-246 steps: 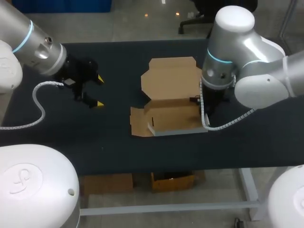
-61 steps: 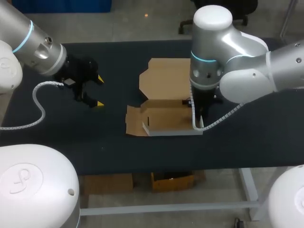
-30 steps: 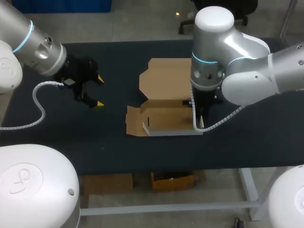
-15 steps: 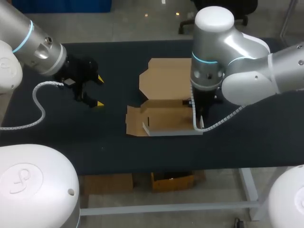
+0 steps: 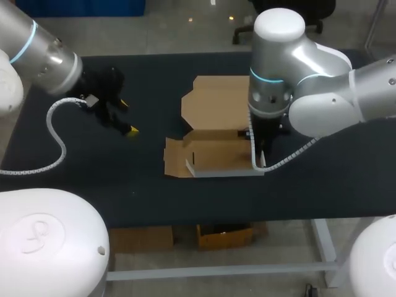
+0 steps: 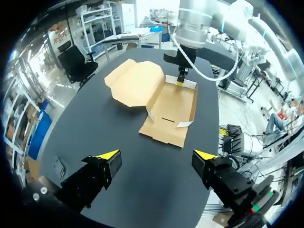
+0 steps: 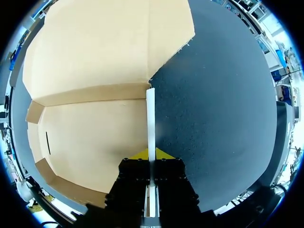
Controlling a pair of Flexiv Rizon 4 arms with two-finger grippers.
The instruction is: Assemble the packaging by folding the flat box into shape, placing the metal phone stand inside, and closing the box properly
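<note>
Black counter [image 5: 185,192]: dark cloth top, carries the box. Both arms are over it.
Right arm [image 5: 309,80]: silver and white, comes in from the right side. Its wrist points straight down at the box's right edge, w/ a white coiled cable hanging by it.
Left arm [image 5: 37,55]: comes in from the left corner, held above bare counter, well apart from the box, w/ a coiled cable looping under it.
Box [image 5: 216,154]: brown cardboard, near the counter's middle, only partly folded. The base lies flat. The front wall, the one nearest the head cam, stands up. The right side wall stands upright w/ a pale edge. The left flap lies flat, spread outward.
Lid panel [image 5: 219,102]: still open, flat on the counter on the far side of the base, joined along a crease.
Right end effector [image 7: 151,154]: closed on the box's upright right side wall. One yellow tip is on each face and the thin wall runs straight out btwn them.
Left end effector [image 6: 156,154]: fingers spread wide, nothing btwn them. It hangs over bare counter facing the box, which sits well ahead of it.
Slot [image 7: 47,140]: thin dark slit in the base, near the wall opposite the gripped one.
Grey item [image 6: 59,166]: small and flat on the counter beside the left end effector. Can't tell what it is.
</note>
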